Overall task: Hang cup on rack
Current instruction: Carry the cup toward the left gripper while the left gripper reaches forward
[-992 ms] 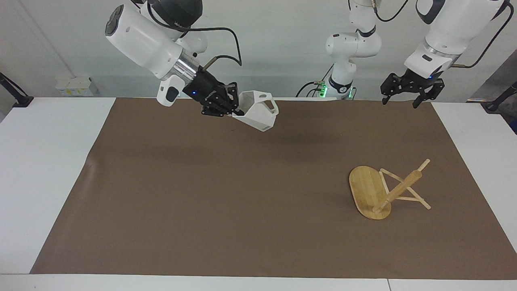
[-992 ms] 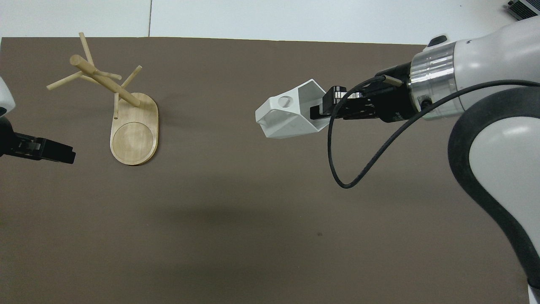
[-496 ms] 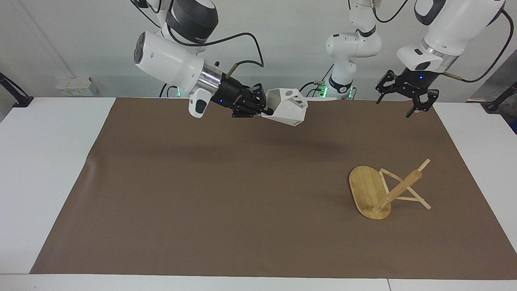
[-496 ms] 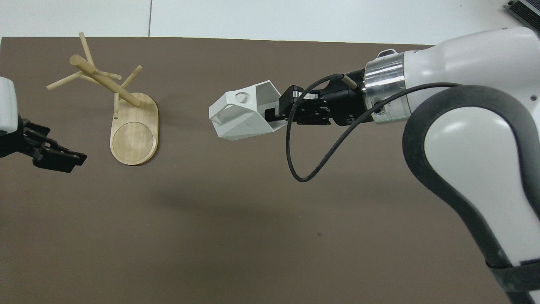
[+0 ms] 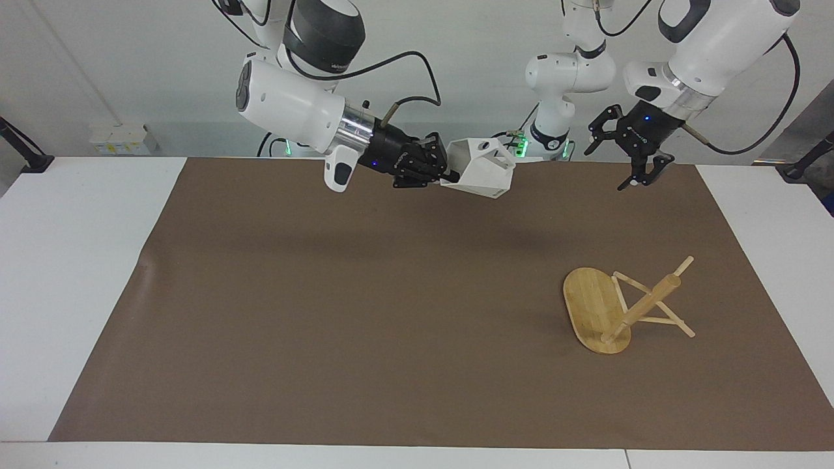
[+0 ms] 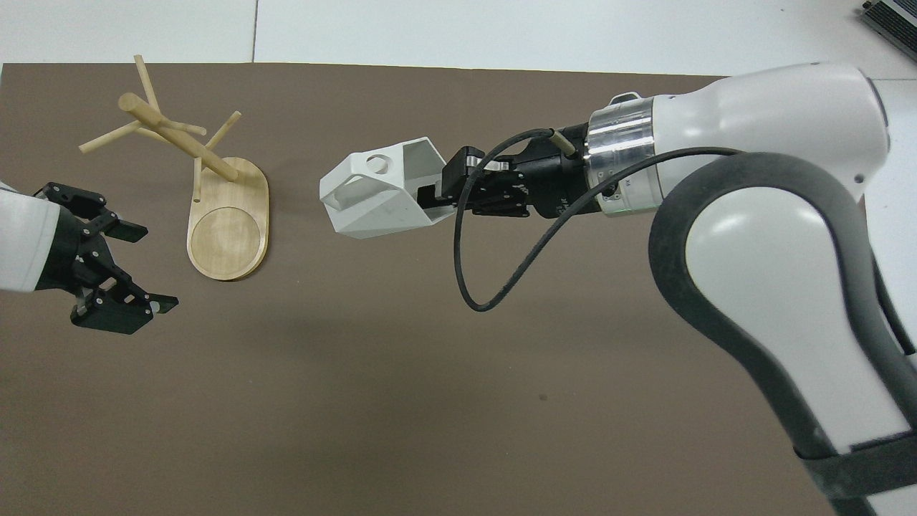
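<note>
The cup hangs in the air, clamped by the right gripper, whose jaws are shut on the wall at the rim while the cup's body sticks out sideways toward the rack. It is up over the mat, well apart from the rack and toward the right arm's end from it.

By its look the cup is stiff, hollow and light, with a matte skin that should not slide much between the pads; it would likely chip or crack if dropped. The faceted walls offer flat faces, so a pinch over the rim, as now, seems the sound hold (it leaves the blocky handle free). The round hole in that handle faces up in the overhead view, and that is the part a peg has to pass through.

The rack stands upright, its oval base flat on the mat and its post rising from it, so the pegs look ready to take the cup.

The left gripper is empty with jaws spread wide, in the air nearer the robots than the rack.

Against the earlier frame, the cup has travelled sideways toward the rack and the left gripper has swung in toward the rack too; the rack itself has not moved.
</note>
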Robot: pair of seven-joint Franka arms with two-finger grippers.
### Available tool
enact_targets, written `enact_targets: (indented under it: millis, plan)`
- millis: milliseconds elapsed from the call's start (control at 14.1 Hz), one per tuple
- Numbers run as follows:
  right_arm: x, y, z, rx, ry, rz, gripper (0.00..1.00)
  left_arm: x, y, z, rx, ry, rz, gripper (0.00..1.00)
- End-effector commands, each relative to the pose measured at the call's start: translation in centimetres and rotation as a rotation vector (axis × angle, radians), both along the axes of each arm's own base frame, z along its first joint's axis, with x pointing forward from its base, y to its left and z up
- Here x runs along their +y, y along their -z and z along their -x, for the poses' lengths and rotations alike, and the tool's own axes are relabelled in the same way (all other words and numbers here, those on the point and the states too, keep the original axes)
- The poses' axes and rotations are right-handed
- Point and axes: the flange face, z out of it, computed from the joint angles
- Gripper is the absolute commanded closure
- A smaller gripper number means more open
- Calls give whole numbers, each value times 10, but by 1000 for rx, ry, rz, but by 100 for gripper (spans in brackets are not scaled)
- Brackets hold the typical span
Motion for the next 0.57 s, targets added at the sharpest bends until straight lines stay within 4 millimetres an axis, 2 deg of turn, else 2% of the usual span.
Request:
enact_targets:
  millis: [0,71,142,212,496]
  plan:
    - [33,5,7,20,75,-50,100,-51,-9,8,-101,71,42,0]
    - [39,5,9,17,79,-54,100,-95,-12,14,-193,110,50,0]
    - [40,7,9,20,79,-54,100,-108,0,18,-194,77,51,0]
    - [40,7,9,27,80,-54,100,-110,-1,22,-177,82,47,0]
    - [40,7,9,25,81,-53,100,-99,-5,18,-180,119,56,0]
